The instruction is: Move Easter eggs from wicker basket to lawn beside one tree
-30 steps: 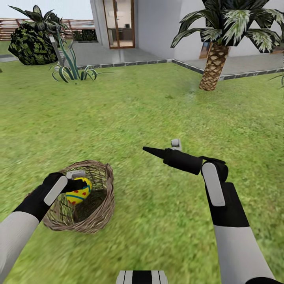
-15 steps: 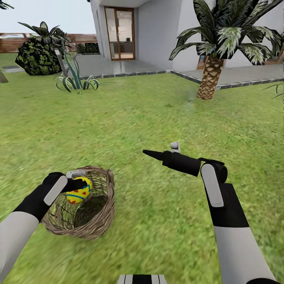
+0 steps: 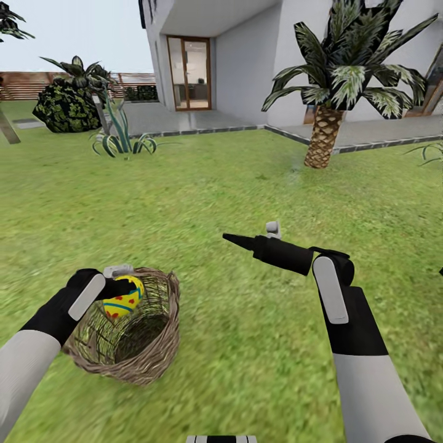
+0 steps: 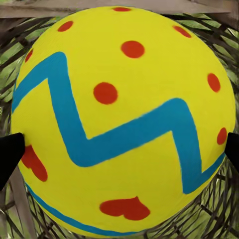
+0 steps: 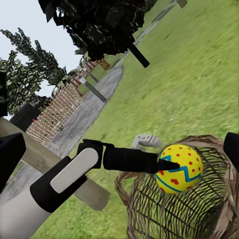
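Gripping egg (image 3: 122,299) (axis unclear): left pincer (image 3: 126,288), over basket (image 3: 154,351).

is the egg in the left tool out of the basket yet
Not quite: the Easter egg, shut in the left tool, sits at rim height of the wicker basket, with weave behind it in the left wrist view.

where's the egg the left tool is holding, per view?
Head view: yellow red-dotted Easter egg lower left, above the brown wicker basket.
Left wrist view: egg spans nearly the whole frame.
Right wrist view: egg lower right, over the basket.
Shared landmark: the basket weave.
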